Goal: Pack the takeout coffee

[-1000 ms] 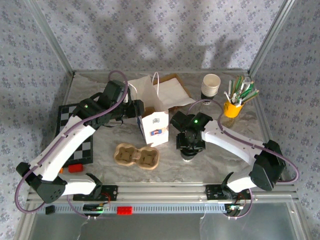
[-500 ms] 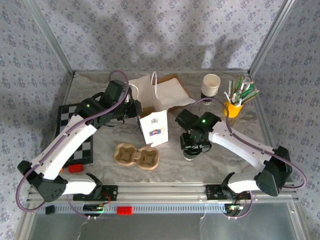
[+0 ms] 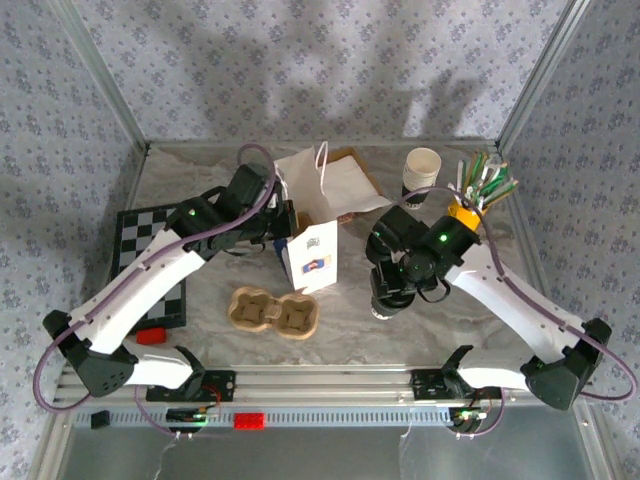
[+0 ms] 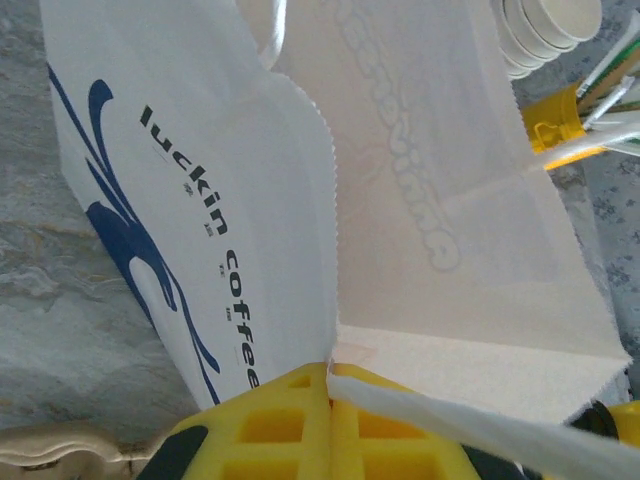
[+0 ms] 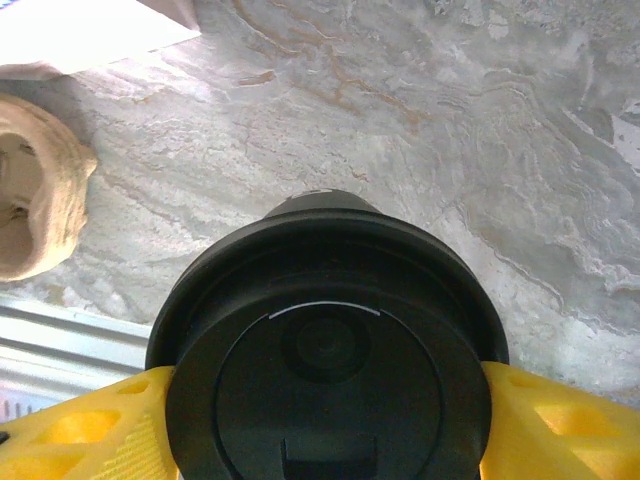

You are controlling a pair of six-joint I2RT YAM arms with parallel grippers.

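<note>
Found the coffee cup (image 3: pixel 383 309) on the table (image 3: pixel 430 338) a little toward 4 o'clock of its middle, near the 3 o'clock side of the paper bag (image 3: pixel 312 256) and apart from it. Looked straight down on its round black lid (image 5: pixel 325 350) in the right wrist view, with grey marbled tabletop all around. Could not tell whether the cup's foot touched the table.

Had the right claw (image 3: pixel 390 290) directly above the cup, clamped on the lid's rim, with yellow fingers (image 5: pixel 80 432) pressed at 9 and 3 o'clock of it. Reached with the right arm from its base at 5 o'clock, swung out toward 3 o'clock, then back toward the middle, wrist bent down.

Stretched the left arm from 7 o'clock up toward 1 o'clock. Pinched the bag's upper edge in the left claw (image 4: pixel 330 415), yellow pads closed on the paper at the bag's 10 o'clock corner.

Left a brown pulp cup tray (image 3: pixel 275 312) at 7 o'clock of the bag, a checkerboard (image 3: pixel 140 255) at 9 o'clock, stacked cups (image 3: pixel 422 168) and a yellow holder (image 3: pixel 464 216) of sticks near 2 o'clock.
</note>
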